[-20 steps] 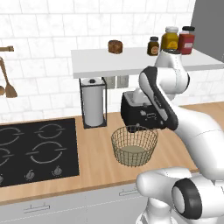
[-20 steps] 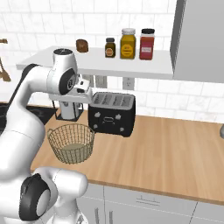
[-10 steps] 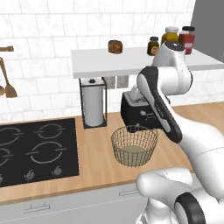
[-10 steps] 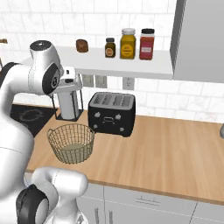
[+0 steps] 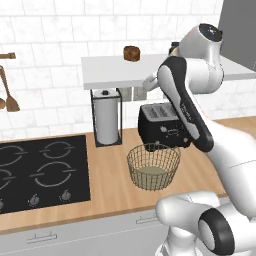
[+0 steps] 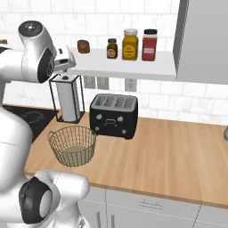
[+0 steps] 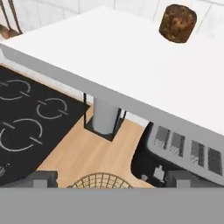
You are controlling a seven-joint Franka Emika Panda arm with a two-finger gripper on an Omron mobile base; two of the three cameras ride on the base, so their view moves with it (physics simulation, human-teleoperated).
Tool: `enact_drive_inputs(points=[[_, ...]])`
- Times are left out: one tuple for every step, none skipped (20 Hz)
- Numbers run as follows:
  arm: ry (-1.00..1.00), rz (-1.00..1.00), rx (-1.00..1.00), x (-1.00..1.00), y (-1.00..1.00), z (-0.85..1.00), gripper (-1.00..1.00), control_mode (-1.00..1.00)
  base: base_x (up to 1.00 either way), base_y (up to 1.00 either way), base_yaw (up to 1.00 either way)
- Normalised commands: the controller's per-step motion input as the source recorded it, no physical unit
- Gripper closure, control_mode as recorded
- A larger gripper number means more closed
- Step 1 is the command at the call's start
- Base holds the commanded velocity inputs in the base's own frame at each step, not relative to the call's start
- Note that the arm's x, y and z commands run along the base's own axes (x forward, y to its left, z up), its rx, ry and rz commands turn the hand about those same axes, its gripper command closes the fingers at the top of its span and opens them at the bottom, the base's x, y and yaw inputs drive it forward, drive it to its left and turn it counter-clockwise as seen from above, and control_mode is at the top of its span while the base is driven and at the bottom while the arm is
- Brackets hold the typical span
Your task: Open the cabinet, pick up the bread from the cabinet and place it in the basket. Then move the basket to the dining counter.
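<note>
Small round brown bread point(image 5: 131, 53) with darker crust, upright on the white shelf point(image 5: 110, 70), toward the back near the tiled wall; well left of the jars in the right base view point(image 6: 83, 46); top right in the hand view point(image 7: 177, 23). Round tan wire basket point(image 5: 153, 166), open-weave, pale solid bottom, nothing inside, upright on the wooden bench point(image 5: 110, 185), just in front of the black toaster, right of the hob point(image 6: 72, 145); rim at the bottom of the hand view point(image 7: 102, 181).
</note>
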Motion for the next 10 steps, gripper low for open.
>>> enact_drive_inputs(points=[[-0.01, -0.01, 0.33, 0.78, 0.0, 0.0, -1.0, -1.0, 0.0, 0.0, 0.0], [-0.08, -0.02, 0.27, 0.72, 0.0, 0.21, -1.0, -1.0, 0.0, 0.0, 0.0], [-0.08, -0.01, 0.16, 0.77, 0.0, 0.3, -1.0, -1.0, 0.0, 0.0, 0.0], [-0.16, -0.03, 0.0, 0.69, 0.0, 0.59, -1.0, -1.0, 0.0, 0.0, 0.0], [-0.13, 0.0, 0.0, 0.66, 0.0, 0.71, -1.0, -1.0, 0.0, 0.0, 0.0], [-0.13, 0.0, 0.0, 0.67, 0.0, 0.91, -1.0, -1.0, 0.0, 0.0, 0.0], [-0.07, 0.0, -0.02, 0.61, 0.03, 0.91, -1.0, -1.0, 0.0, 0.0, 0.0], [0.0, 0.0, -0.03, 0.59, 0.01, 0.89, -1.0, -1.0, 0.0, 0.0, 0.0], [0.0, 0.0, 0.0, 0.66, 0.0, 0.64, -1.0, -1.0, 0.0, 0.0, 0.0], [0.09, 0.0, 0.0, 0.79, 0.0, 0.28, -1.0, -1.0, 0.0, 0.0, 0.0]])
